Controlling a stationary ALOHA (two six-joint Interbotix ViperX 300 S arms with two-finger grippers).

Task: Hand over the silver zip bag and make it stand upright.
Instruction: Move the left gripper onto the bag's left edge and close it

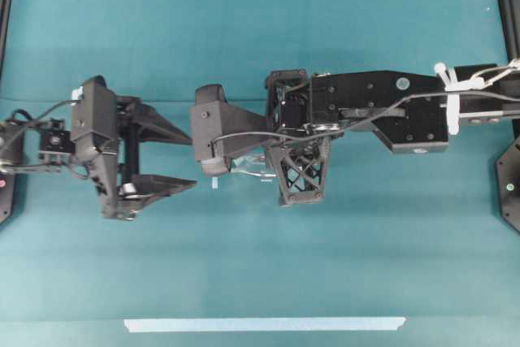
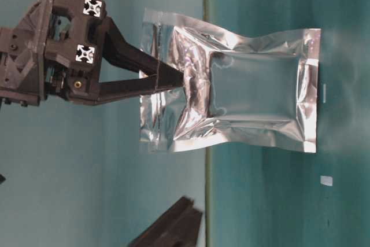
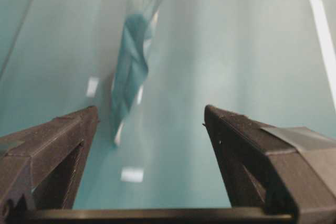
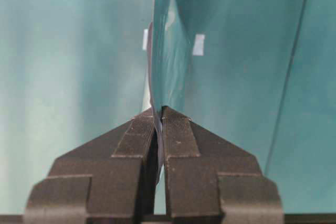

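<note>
Your work surface is a plain teal table with a white tape strip along its near edge. At the left, your left gripper stands with its jaws wide apart and holds nothing, facing the middle. In the middle, the right gripper is clamped on the silver zip bag, which hangs in the air. Bring the open jaws squarely around a free border before letting go. The table-level view shows the bag's crinkled broad face; both wrist views show it only as an edge-on sliver, and overhead it is nearly hidden.
</note>
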